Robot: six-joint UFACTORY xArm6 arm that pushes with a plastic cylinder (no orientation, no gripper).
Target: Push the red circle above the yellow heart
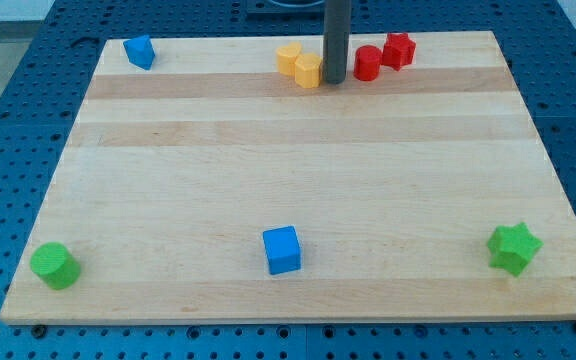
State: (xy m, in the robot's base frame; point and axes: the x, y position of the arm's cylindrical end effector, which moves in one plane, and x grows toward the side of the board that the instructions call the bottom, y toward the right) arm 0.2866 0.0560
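The red circle (367,63) lies near the board's top edge, touching a red star-like block (398,49) on its right. Two yellow blocks lie to its left: one (288,58) that looks like the yellow heart, and another (309,71) just right and below it; their shapes are hard to make out. My tip (334,81) stands on the board between the lower yellow block and the red circle, close to both.
A blue block (140,51) lies at the top left. A blue cube (282,250) lies at bottom centre. A green circle (54,265) lies at bottom left, a green star (514,248) at bottom right. The wooden board (288,180) rests on a blue perforated table.
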